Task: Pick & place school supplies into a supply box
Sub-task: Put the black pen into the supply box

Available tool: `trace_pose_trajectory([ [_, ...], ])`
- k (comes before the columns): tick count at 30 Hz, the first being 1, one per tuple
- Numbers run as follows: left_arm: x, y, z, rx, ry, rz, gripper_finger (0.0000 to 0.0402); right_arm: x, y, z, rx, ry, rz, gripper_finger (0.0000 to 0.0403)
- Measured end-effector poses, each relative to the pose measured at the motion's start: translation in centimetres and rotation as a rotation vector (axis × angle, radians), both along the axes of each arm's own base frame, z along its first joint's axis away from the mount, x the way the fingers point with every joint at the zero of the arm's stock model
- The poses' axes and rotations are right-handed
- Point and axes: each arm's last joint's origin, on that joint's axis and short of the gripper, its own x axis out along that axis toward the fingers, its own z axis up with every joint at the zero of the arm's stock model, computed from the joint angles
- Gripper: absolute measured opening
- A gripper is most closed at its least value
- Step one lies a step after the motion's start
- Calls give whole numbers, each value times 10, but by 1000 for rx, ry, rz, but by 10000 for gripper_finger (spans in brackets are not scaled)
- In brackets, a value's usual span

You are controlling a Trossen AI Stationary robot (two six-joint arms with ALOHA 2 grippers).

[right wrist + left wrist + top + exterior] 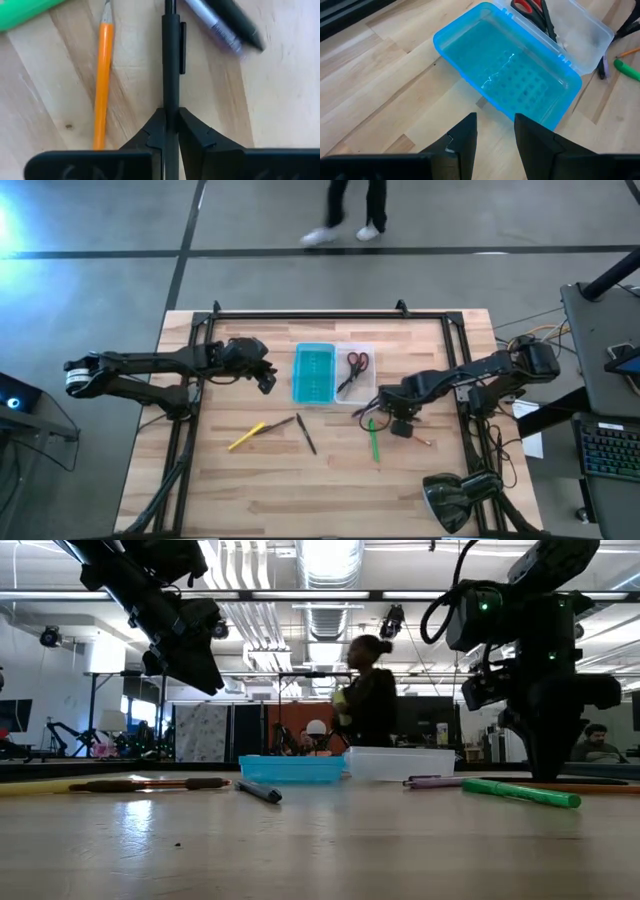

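Note:
The supply box lies open on the table, its turquoise half (313, 373) empty and its clear half (356, 370) holding the red-handled scissors (358, 362). My left gripper (495, 131) is open and hovers beside the turquoise half (510, 75). My right gripper (171, 125) is down at the table just near of the clear half, shut on a black pen (171, 60). An orange pencil (102, 75), a green marker (373, 438), a purple-grey pen (215, 25) and another black pen (235, 20) lie around it. A yellow pencil (246, 436) and two dark pens (280, 425) (306, 433) lie near of the box. My right gripper pinches the black pen's barrel (171, 102), below its clip (182, 47), between the two fingers. The pen runs crosswise to the fingers. The gripper comes down almost straight from above. Whether the pen is off the wood, I cannot tell.
A black metal frame (300, 313) edges the far and side borders of the table. A dark lamp-like object (455, 495) sits at the near right corner. A person (368, 705) stands beyond the far edge. Bare wood spreads across the near half (300, 490).

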Motion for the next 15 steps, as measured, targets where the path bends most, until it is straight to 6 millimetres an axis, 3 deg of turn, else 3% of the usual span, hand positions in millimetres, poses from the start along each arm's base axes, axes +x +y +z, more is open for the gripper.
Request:
trace_pose_trajectory([
  [4, 0, 0, 0, 0, 1, 0, 115, 0, 4, 14, 133, -11, -63, 22],
  [9, 0, 0, 0, 3, -3, -2, 115, 1, 7, 47, 312, -140, -140, 21],
  [12, 0, 0, 0, 3, -2, -3, 115, -4, 4, 65, 297, -216, -281, 21],
  [15, 1, 0, 0, 4, -5, -3, 115, -6, -10, 81, 241, -359, -531, 21],
])
